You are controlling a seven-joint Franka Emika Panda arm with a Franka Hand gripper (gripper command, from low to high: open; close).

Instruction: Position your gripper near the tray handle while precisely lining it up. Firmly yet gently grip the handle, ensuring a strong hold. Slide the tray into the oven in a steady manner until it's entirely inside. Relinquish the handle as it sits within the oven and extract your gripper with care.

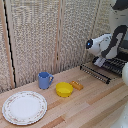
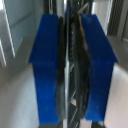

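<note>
The tray (image 1: 106, 70), a dark wire rack, sticks out over the table at the exterior view's right. Its handle (image 1: 94, 73) is the thin bar along the outer edge. The oven (image 1: 123, 47) is mostly hidden behind the white arm; only a dark patch shows. My gripper (image 1: 99, 62) sits at the rack's far end, just above the bars. In the wrist view the two blue fingers (image 2: 47, 65) stand nearly together around my gripper's centre (image 2: 70, 70), with a thin, pale metal edge (image 2: 75, 60) pinched between them. The view is blurred.
On the wooden table (image 1: 90, 102) stand a blue mug (image 1: 45, 80), a yellow bowl (image 1: 64, 89), a small orange object (image 1: 77, 85) and a round white plate (image 1: 24, 107). A woven screen (image 1: 45, 35) closes off the back.
</note>
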